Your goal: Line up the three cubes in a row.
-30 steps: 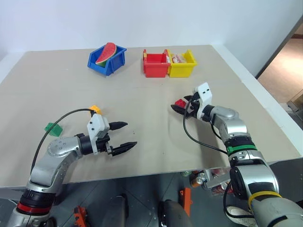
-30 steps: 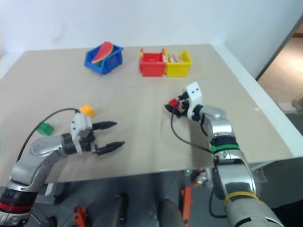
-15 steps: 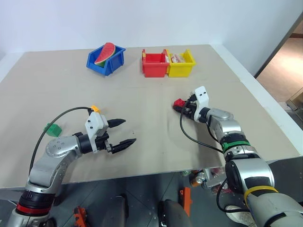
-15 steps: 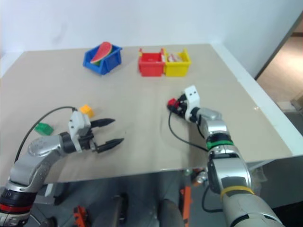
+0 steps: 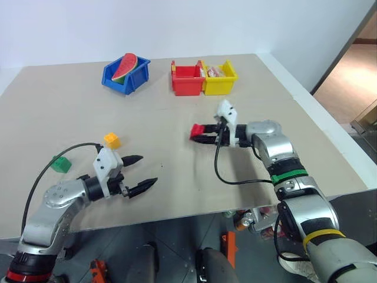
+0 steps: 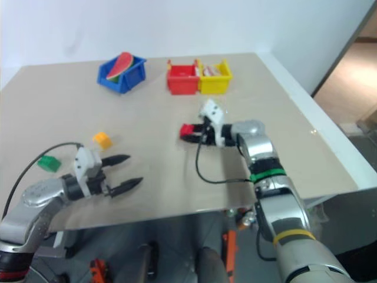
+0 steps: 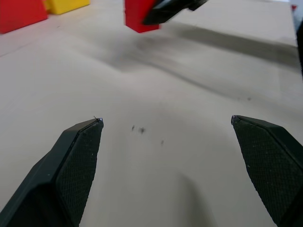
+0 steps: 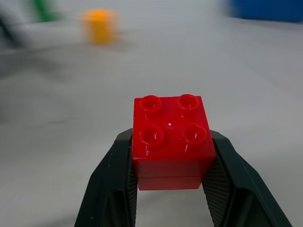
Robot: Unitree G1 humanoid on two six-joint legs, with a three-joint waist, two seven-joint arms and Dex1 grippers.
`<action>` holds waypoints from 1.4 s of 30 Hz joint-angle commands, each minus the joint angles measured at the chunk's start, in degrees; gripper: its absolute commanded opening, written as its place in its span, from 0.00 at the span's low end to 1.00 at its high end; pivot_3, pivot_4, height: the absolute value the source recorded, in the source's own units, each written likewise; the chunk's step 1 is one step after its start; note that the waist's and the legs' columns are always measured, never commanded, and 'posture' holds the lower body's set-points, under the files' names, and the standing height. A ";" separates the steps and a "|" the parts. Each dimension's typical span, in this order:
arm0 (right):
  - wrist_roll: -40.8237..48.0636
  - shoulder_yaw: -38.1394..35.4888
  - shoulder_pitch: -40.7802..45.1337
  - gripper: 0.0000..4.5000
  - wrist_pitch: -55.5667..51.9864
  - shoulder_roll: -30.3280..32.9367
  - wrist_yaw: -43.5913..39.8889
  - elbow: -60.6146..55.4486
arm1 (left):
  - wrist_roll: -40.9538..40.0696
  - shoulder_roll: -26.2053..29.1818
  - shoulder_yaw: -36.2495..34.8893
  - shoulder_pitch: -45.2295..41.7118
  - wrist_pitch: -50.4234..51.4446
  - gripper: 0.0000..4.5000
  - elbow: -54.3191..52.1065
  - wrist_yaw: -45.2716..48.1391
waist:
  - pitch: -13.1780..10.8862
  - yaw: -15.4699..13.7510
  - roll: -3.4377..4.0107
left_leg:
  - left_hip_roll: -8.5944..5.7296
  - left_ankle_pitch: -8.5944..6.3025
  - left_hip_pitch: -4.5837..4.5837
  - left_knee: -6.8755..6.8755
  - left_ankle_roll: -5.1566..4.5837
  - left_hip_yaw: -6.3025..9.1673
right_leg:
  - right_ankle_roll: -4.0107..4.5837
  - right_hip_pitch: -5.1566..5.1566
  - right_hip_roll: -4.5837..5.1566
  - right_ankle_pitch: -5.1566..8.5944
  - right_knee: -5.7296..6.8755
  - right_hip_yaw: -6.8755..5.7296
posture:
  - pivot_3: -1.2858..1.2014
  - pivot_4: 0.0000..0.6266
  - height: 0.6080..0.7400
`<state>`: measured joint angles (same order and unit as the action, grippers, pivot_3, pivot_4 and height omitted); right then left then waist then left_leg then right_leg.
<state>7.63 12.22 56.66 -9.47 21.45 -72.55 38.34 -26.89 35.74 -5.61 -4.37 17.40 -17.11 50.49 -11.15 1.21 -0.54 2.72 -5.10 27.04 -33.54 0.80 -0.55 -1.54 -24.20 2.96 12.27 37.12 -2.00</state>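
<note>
Okay, right gripper (image 5: 200, 132) is clamped on the red cube (image 8: 171, 140), lifted off the table (image 5: 177, 177). Left gripper (image 5: 141, 172) gapes wide, empty. Yellow cube (image 5: 112, 141) sits just beyond it, green cube (image 5: 60, 164) out to its side. Best carry red level, set it down in line with those two.

Big beige surface (image 5: 177, 159) with a white edge. At the far side – a blue bin (image 5: 125, 75), then a red bin (image 5: 187, 79) touching a yellow bin (image 5: 220, 78). Near left – a yellow-orange cube (image 5: 112, 141) and a green cube (image 5: 60, 164), a bit apart.
</note>
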 commanded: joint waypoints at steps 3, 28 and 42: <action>-1.23 2.66 0.78 0.28 1.31 -0.43 -5.26 -0.68 | 0.22 1.79 -4.20 2.29 -3.56 1.00 -2.00 0.30 | 0.00 -0.11 0.00 | 0.13 -0.10 0.00 0.00 0.19 -0.25 | 0.06 -0.11 0.10 -0.04 0.00 -0.08 | 0.52 0.24 1.00; -5.02 2.91 1.24 0.28 10.34 -3.45 -8.69 10.81 | 0.22 1.04 -3.87 3.63 -3.00 1.00 -5.25 -3.65 | 0.01 -0.02 -0.02 | 0.33 -0.14 0.01 0.00 0.25 -0.94 | -0.01 -0.26 0.19 -0.10 0.00 0.07 | 0.52 0.24 1.00; -0.35 -0.71 0.81 0.99 5.08 -2.20 -9.48 1.20 | -0.21 1.69 -4.63 3.44 -2.55 1.00 -4.37 -3.23 | 0.01 -0.02 -0.01 | 0.36 -0.14 0.01 0.00 0.25 -0.97 | -0.01 -0.27 0.17 -0.10 0.00 0.09 | 0.52 0.24 1.00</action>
<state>5.10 13.33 56.67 -3.24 18.53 -81.50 43.77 -26.62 36.77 -8.82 -0.70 15.08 -20.16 47.16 -11.14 1.19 -0.55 3.09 -5.24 27.05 -33.53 1.05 -1.52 -1.54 -24.48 3.12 12.17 37.13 -1.91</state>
